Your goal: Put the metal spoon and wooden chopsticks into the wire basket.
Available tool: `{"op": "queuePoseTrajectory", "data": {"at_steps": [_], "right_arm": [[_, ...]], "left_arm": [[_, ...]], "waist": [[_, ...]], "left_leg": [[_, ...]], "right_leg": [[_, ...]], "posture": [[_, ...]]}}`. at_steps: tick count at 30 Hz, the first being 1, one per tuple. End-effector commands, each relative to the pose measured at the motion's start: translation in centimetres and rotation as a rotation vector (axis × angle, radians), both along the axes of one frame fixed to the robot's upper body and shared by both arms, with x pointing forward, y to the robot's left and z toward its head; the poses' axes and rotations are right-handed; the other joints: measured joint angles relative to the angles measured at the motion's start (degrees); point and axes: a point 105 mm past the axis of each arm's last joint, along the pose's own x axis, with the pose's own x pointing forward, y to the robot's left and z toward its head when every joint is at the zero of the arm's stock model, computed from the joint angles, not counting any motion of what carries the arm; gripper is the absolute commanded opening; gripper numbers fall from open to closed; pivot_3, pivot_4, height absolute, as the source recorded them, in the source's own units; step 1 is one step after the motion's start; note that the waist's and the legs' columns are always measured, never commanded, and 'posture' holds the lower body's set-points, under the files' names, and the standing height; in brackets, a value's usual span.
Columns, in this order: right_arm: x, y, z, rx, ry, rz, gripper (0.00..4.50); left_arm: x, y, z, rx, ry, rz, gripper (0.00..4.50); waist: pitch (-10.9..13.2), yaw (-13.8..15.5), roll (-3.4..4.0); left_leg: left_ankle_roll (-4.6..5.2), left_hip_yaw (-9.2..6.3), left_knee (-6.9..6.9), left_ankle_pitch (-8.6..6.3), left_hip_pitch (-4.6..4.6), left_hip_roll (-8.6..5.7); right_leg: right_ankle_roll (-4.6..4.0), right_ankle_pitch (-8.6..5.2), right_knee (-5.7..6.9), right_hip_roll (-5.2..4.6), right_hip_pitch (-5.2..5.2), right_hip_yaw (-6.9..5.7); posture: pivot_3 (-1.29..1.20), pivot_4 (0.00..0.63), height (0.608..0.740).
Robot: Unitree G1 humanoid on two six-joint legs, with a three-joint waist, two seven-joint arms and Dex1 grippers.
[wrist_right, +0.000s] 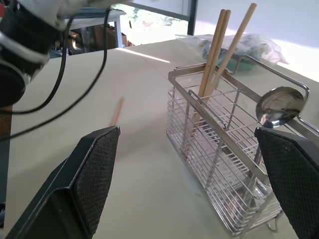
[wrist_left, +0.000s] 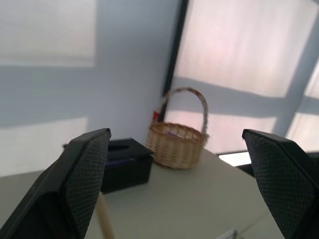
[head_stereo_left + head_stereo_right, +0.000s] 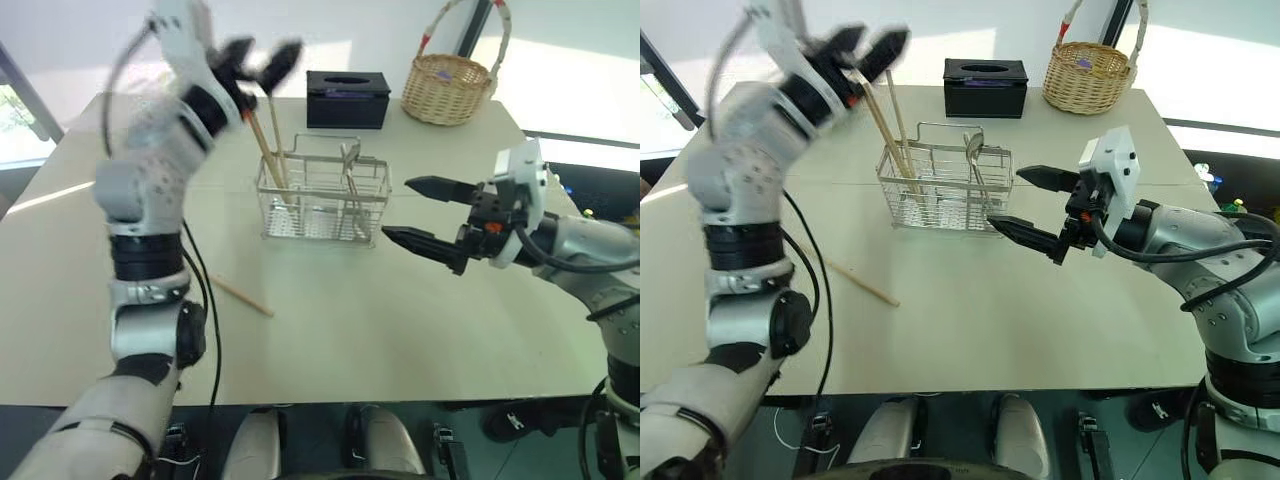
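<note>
Wooden tan chopstick [image 3: 241, 296] lies on worktop [image 3: 400, 320], below left gripper [image 3: 258, 62]; both jaws wide open, empty; descend, pinch mid-length, lift into silver wire basket [image 3: 325, 200].

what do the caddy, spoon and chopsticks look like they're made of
Caddy: thin metal wire, bright silver, probably chromed or stainless; see-through grid with glints.
Spoon: polished metal; its bowl mirrors the room.
Chopsticks: light tan, matte, likely wood or bamboo; no shine. The stray one on the table looks the same.
</note>
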Motion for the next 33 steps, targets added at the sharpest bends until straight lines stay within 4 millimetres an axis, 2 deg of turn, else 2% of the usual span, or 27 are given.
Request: {"op": "queuePoseTrajectory", "data": {"at_steps": [1,3,5,7,8,11,20,27,33], "right_arm": [[-0.1,0.6,0.7,0.012,-0.043,0.033,4.50],[0.0,0.7,0.6,0.016,-0.040,0.045,4.50],[0.1,0.9,0.5,0.020,-0.037,0.053,4.50],[0.2,1.1,0.4,0.020,-0.035,0.061,4.50],[0.3,1.2,0.3,0.020,-0.035,0.063,4.50],[0.2,1.5,0.1,0.024,-0.028,0.078,4.50],[-0.2,2.3,-0.4,0.029,-0.017,0.099,4.50],[-0.7,2.3,-0.7,0.037,-0.013,0.087,4.50],[-1.0,2.3,-0.7,0.045,-0.012,0.074,4.50]], "left_arm": [[-0.1,6.8,3.6,-0.199,0.056,0.370,4.44],[0.1,10.6,2.6,-0.344,0.213,0.565,4.44],[-0.5,14.1,0.3,-0.423,0.366,0.778,4.44],[-1.5,16.4,-3.0,-0.461,0.540,0.956,4.44],[-1.8,16.8,-4.5,-0.463,0.611,1.002,4.44],[-2.5,15.9,-9.0,-0.409,0.827,1.061,4.44],[-3.7,14.1,-18.2,-0.291,1.197,1.113,4.44],[-4.1,13.4,-22.3,-0.266,1.306,1.123,4.44],[-3.0,12.4,-23.9,-0.230,1.336,1.088,4.44]], "waist": [[-0.01,0.01,0.00],[-0.03,0.01,0.04],[-0.03,-0.07,0.04],[-0.01,-0.04,0.00],[-0.01,-0.04,-0.02],[-0.05,0.42,-0.17],[-0.08,1.43,-0.15],[-0.06,1.56,-0.20],[-0.06,1.53,-0.20]], "left_leg": [[0.00,0.00,0.00,0.00,0.01,0.00],[0.02,-0.01,-0.04,-0.01,0.11,-0.01],[0.02,0.00,-0.08,-0.01,0.22,-0.02],[0.01,0.00,-0.12,-0.01,0.31,-0.01],[0.01,0.00,-0.13,-0.01,0.31,-0.01],[-0.03,-0.02,-0.08,0.01,0.21,-0.03],[-0.36,0.02,-0.12,0.17,0.09,-0.06],[-0.27,0.01,-0.10,0.12,0.03,-0.05],[-0.17,0.01,-0.09,0.07,0.03,-0.06]], "right_leg": [[0.00,0.00,0.00,0.00,0.02,0.00],[0.02,0.00,-0.01,-0.01,0.10,0.00],[0.03,-0.01,0.00,-0.01,0.17,0.01],[0.04,-0.01,0.02,-0.01,0.21,0.01],[0.04,-0.01,0.04,-0.01,0.20,0.01],[0.04,0.00,0.08,-0.01,0.20,0.00],[0.07,0.03,0.05,-0.01,0.05,0.01],[0.07,0.03,-0.02,-0.01,0.00,0.01],[0.06,0.03,-0.06,-0.01,0.00,0.01]], "posture": [[0.00,0.150,0.706],[0.00,0.150,0.706],[0.00,0.150,0.706],[0.00,0.150,0.706],[0.00,0.150,0.706],[0.00,0.150,0.706],[0.00,0.150,0.706],[0.00,0.150,0.706],[0.00,0.150,0.706]]}}
